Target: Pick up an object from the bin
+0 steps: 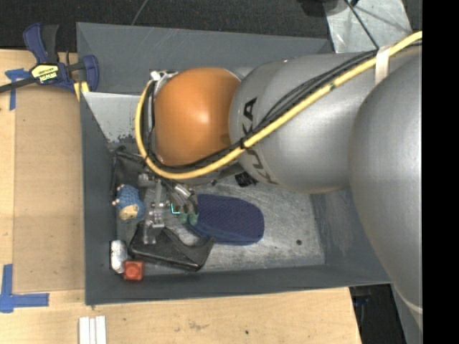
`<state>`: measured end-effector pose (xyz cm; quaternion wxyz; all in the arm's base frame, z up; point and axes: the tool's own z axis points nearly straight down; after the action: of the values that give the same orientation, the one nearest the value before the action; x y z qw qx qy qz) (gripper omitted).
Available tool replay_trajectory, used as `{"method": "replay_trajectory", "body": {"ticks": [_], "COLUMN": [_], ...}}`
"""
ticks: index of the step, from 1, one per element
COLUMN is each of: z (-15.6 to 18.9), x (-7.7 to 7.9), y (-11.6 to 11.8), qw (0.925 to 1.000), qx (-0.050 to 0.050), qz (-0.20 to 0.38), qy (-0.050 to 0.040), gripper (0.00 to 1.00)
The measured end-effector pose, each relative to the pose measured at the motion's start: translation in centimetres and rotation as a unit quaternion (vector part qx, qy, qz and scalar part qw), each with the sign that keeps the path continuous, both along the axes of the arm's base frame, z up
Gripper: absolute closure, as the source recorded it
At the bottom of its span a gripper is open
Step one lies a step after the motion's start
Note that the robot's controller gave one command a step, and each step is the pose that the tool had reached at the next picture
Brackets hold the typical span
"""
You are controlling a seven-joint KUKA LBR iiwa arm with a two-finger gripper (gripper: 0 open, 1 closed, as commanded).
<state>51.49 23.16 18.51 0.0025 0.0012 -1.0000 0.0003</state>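
Five loose things crowd the left end of the grey metal bin (295,224). Closest to the front wall sit a small red block (133,269) and, touching it, a short white cylinder (117,253), with a flat black angular piece (172,255) just beside them. The gripper (161,217) hangs low over that black piece's back edge; whether it is open or closed cannot be told. A dark blue oval fabric pad (231,221) lies towards the view's right of it, a small blue-and-tan figure (128,201) towards the left. Behind rises the arm's orange domed cover (190,113).
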Motion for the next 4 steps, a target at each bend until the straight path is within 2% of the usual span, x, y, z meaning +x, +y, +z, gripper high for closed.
{"method": "replay_trajectory", "body": {"ticks": [1,2,3,4], "z": [-3.6,-9.7,-11.1,-10.6], "x": [3.9,1.7,5.4,5.9], "y": [-3.6,-11.4,-16.8,-16.8], "qw": [0.9999,0.9990,0.9998,0.9997], "qx": [-0.001,-0.002,0.003,0.003], "qz": [-0.013,-0.044,-0.019,-0.019], "qy": [-0.0019,-0.0016,-0.0073,-0.0177], "gripper": [0.00,0.00,0.00,1.00]}}
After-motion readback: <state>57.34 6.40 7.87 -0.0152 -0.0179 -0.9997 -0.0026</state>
